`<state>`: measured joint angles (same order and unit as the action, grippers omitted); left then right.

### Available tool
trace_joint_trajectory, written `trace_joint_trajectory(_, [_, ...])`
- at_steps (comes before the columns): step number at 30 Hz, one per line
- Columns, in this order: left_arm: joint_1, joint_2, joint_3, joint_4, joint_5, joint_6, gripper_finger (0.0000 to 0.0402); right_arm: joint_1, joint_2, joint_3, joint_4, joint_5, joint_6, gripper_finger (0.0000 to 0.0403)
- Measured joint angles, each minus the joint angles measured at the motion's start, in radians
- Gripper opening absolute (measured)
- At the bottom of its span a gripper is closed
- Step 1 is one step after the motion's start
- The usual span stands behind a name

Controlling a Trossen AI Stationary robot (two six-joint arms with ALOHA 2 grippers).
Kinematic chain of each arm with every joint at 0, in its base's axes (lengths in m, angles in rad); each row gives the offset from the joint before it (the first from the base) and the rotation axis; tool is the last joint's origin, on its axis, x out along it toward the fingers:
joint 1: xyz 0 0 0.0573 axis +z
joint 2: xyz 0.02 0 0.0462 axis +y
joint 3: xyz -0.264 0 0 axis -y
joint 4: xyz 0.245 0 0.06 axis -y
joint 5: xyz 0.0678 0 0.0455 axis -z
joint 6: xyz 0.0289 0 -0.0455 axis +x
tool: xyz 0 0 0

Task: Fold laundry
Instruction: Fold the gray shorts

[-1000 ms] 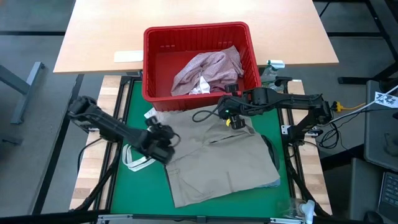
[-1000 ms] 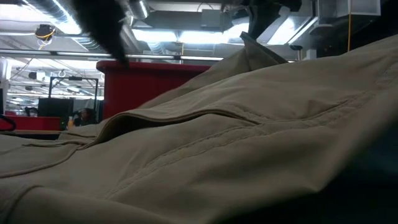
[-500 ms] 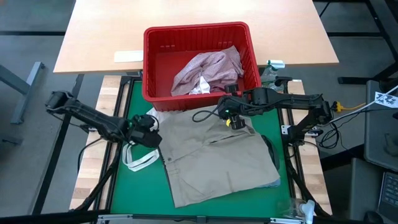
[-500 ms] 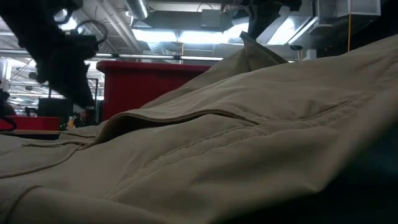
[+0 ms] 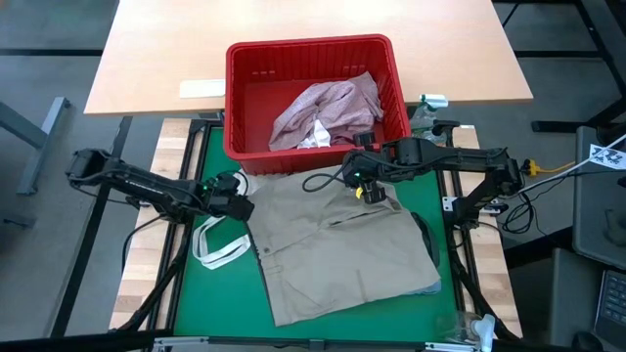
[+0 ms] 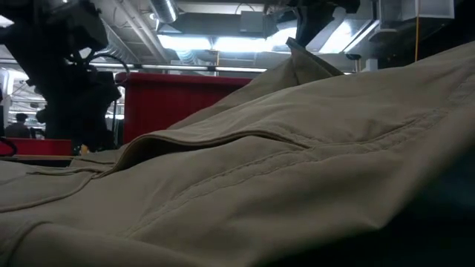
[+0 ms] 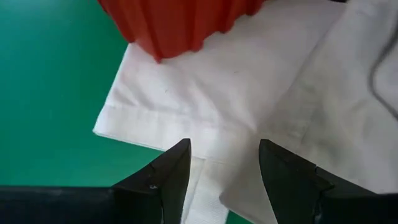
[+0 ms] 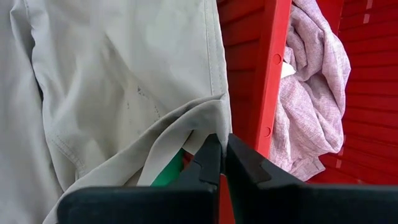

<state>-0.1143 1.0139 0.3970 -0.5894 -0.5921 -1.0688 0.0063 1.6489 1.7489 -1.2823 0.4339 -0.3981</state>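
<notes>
- Left tool [image 5: 238, 198] jaws apart, empty, over white tote bag [image 5: 217, 242] at left edge of green mat [image 5: 210, 293].
- Beige-khaki garment [image 5: 337, 244] spread flat mid-bench, just in front of red basket [image 5: 245, 98].
- Mottled pink garment [image 5: 328, 108] inside basket.
- Right tool [image 5: 364, 188] clamped on beige garment's back edge.

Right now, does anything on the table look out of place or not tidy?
Yes. The beige-khaki garment lies skewed and wrinkled on the green mat, one edge pinched up by the right gripper. A white tote bag is partly tucked under its side, near the left gripper.
</notes>
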Motion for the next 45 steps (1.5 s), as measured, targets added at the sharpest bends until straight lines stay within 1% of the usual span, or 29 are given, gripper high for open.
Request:
trace_joint_trajectory(3, [0.016, 0.0, -0.037, 0.075, 0.013, -0.003, 0.0183, 0.0, 0.0, 0.0, 0.0, 0.0, 0.0, 0.0012])
trace_joint_trajectory(7, [0.023, 0.001, -0.087, 0.189, 0.079, -0.003, 0.0183, 0.0, 0.0, 0.0, 0.0, 0.0, 0.0, 0.0012])
trace_joint_trajectory(9, [0.023, 0.001, -0.089, 0.2, 0.097, -0.005, 0.0183, 0.0, 0.0, 0.0, 0.0, 0.0, -0.001, 0.0012])
trace_joint_trajectory(15, [0.023, 0.001, -0.089, 0.208, 0.199, 0.005, 0.0183, 0.0, 0.0, 0.0, 0.0, -0.001, -0.001, 0.0012])
trace_joint_trajectory(20, [0.023, -0.008, -0.089, 0.209, 0.307, 0.048, 0.0183, 0.0, 0.0, 0.0, 0.0, -0.001, -0.001, 0.0012])
trace_joint_trajectory(22, [0.023, -0.008, -0.089, 0.211, 0.321, 0.05, 0.0183, 0.0, 0.0, 0.0, 0.0, -0.001, -0.001, 0.0012])
trace_joint_trajectory(32, [0.023, -0.008, -0.089, 0.211, 0.325, 0.05, 0.0181, 0.0, 0.0, 0.0, 0.0, -0.001, -0.001, 0.0012])
trace_joint_trajectory(34, [0.023, -0.008, -0.089, 0.211, 0.326, 0.036, 0.0171, 0.0, 0.0, 0.0, 0.0, -0.001, 0.0, 0.0012])
trace_joint_trajectory(37, [0.022, -0.008, -0.089, 0.239, 0.318, -0.004, 0.0141, 0.0, -0.001, 0.0, -0.001, -0.001, 0.0, 0.0012])
trace_joint_trajectory(40, [0.019, -0.008, -0.089, 0.319, 0.319, -0.017, 0.0095, 0.0, -0.012, 0.0, -0.001, 0.0, 0.0, 0.0012])
trace_joint_trajectory(44, [-0.007, -0.008, -0.088, 0.416, 0.321, 0.014, 0.0023, 0.0, -0.048, 0.0, -0.005, -0.001, 0.033, 0.0012])
trace_joint_trajectory(45, [-0.017, -0.008, -0.088, 0.433, 0.321, 0.024, 0.0013, 0.0, -0.059, 0.0, -0.009, -0.001, 0.054, 0.0012])
